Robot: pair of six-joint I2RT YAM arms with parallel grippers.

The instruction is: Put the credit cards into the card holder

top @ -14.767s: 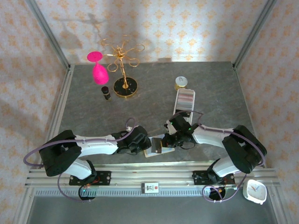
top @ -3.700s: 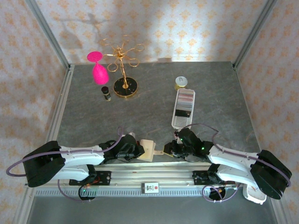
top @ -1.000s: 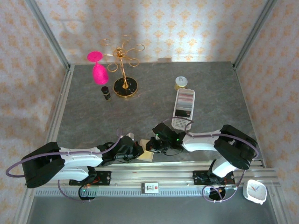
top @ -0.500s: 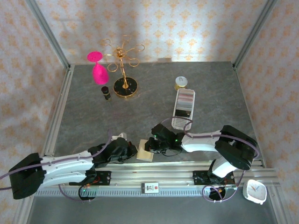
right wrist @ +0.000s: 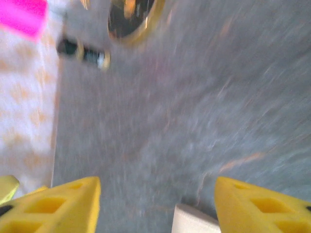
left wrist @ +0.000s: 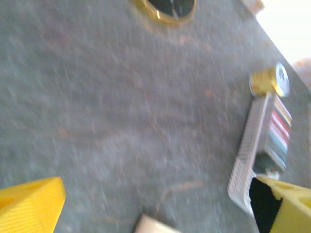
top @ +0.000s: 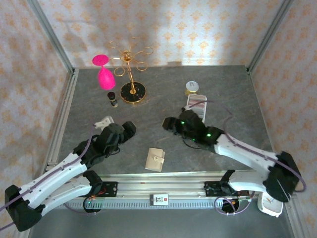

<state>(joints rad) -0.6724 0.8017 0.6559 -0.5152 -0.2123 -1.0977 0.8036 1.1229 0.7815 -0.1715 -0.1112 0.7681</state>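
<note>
The left claw and right claw are hovering with fingers apart, the closed card holder lying on the surface between them, toward the near edge, roughly equidistant.

One beige, nearly square leather-like card holder on the grey counter, and there's one pink goblet, one gold wire stand on a black disc, one small dark bottle, one gold-lidded jar, one long white perforated tray (coloured strips inside, too blurred to count).

Grey table carries card holder, gold stand
</note>
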